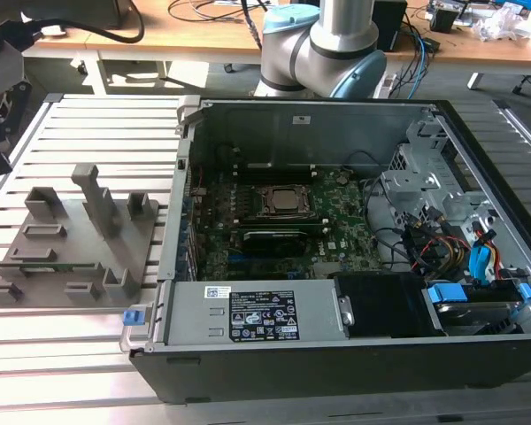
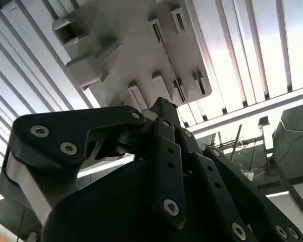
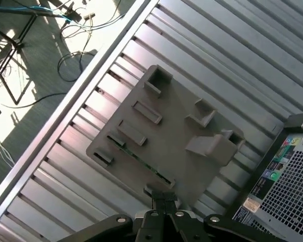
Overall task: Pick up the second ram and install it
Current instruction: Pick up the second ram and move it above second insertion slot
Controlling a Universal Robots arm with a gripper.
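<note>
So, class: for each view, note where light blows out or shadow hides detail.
Exterior view: the computer case interior sits in shade, while the slatted table is bright. Second wrist view: glare bleaches the table slats, and the gripper is a dark foreground mass. First wrist view: sun patches fall on the floor, and the grey tray is evenly lit.

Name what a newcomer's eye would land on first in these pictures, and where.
The open computer case fills the exterior view's middle and right, its green motherboard bared. At that view's left a grey holder tray lies on the slatted table. In the first wrist view the black gripper hangs above that tray, empty.
</note>
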